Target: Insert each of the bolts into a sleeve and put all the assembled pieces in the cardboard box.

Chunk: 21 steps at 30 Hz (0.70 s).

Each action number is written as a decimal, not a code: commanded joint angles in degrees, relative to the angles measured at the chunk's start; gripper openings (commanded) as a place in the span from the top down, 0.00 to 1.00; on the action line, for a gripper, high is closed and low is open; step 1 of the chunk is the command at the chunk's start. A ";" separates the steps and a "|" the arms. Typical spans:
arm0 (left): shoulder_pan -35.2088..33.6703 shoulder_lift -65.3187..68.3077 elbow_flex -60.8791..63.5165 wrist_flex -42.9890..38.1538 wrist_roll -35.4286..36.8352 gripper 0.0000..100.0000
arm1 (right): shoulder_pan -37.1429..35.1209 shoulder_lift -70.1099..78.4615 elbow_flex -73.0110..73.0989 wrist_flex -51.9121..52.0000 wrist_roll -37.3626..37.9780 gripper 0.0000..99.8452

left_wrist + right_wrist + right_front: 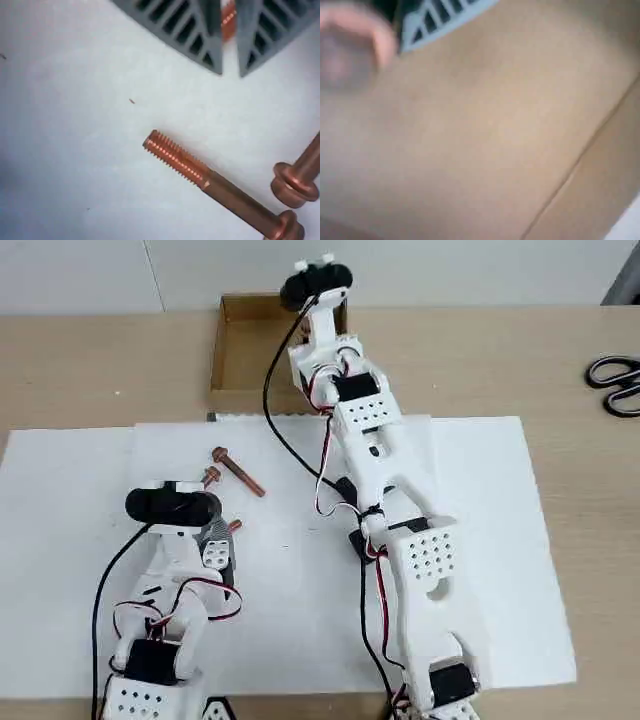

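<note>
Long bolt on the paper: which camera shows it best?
Left wrist view: the long bolt lies close, threads and head clear. The high view shows it tiny; the right wrist view faces the cardboard box.

There are four bolts and two robot arms. One cardboard box sits at 11 o'clock, and one pair of scissors at 2 o'clock.
</note>
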 commanded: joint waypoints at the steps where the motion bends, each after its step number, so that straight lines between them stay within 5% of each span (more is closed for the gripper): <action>1: -0.44 -0.53 0.04 -1.14 -0.09 0.99 | 0.40 -1.54 -4.13 1.45 0.97 0.83; 21: -0.53 -0.53 0.04 -1.14 0.00 0.99 | -0.04 -14.90 -26.64 54.73 0.44 0.83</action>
